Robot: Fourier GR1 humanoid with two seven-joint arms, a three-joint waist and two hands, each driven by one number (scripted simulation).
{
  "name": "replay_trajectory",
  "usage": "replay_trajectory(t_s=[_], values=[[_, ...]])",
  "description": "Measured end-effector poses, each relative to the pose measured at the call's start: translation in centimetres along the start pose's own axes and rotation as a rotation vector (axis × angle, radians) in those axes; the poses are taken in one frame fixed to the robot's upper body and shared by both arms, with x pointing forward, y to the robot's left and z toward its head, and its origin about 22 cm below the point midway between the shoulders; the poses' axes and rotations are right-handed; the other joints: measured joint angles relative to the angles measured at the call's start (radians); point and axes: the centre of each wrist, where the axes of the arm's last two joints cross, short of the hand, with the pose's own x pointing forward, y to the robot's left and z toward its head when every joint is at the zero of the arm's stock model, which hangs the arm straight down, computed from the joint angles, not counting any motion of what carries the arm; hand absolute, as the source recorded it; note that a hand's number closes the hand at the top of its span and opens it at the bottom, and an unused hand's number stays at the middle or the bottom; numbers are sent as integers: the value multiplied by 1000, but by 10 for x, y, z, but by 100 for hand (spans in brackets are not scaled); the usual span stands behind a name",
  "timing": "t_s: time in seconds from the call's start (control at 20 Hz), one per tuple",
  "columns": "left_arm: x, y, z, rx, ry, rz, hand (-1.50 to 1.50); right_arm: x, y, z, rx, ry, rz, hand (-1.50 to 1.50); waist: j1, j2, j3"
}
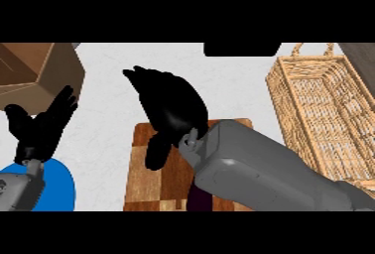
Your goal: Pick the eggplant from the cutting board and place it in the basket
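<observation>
**Right hand over the cutting board's far edge, eggplant under the forearm**

The cutting board (147, 183) lies at 6 o'clock on the pale counter (110, 149). Its left edge is bordered by a bare strip of counter that widens toward 12 o'clock. Its right edge is parted from the wicker basket (293, 124), at 3 o'clock, by a narrow strip only. A wooden box (33, 67) closes the 10 o'clock corner. A dark object (242, 48) sits at the 12 to 1 o'clock edge, and a blue plate (62, 191) lies at 8 o'clock.

The right forearm (249, 168) enters from 5 o'clock and crosses the board's right half. The right hand (172, 106) is at centre over the board's far edge, fingers extended toward 11 o'clock and thumb hanging toward 6 o'clock, grasping nothing. The eggplant (199, 201) shows only as a dark purple patch under the forearm, at the board's near edge. The left hand (36, 131) rests at 9 o'clock, fingers up and relaxed, beside the plate.
</observation>
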Motion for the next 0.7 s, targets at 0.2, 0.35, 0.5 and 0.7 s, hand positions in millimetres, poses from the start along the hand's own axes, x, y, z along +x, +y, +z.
replay_trajectory(t_s=[0.2, 0.35, 0.5, 0.7], values=[[2, 1, 0, -2, -6, 3, 0, 17, -50, -5, 19, 111, 84, -150, 3, 4, 2], [1, 1, 1, 1, -10, 1, 0, 13, -75, -7, 111, 132, 82, -150, 1, 6, 3], [2, 1, 1, 2, -7, 4, 0, 9, -92, -8, 203, 130, 44, -150, -2, 7, 3], [2, 3, -1, 9, -4, 3, 0, -1, -112, 1, 279, 108, -7, -150, -12, 7, 4]])
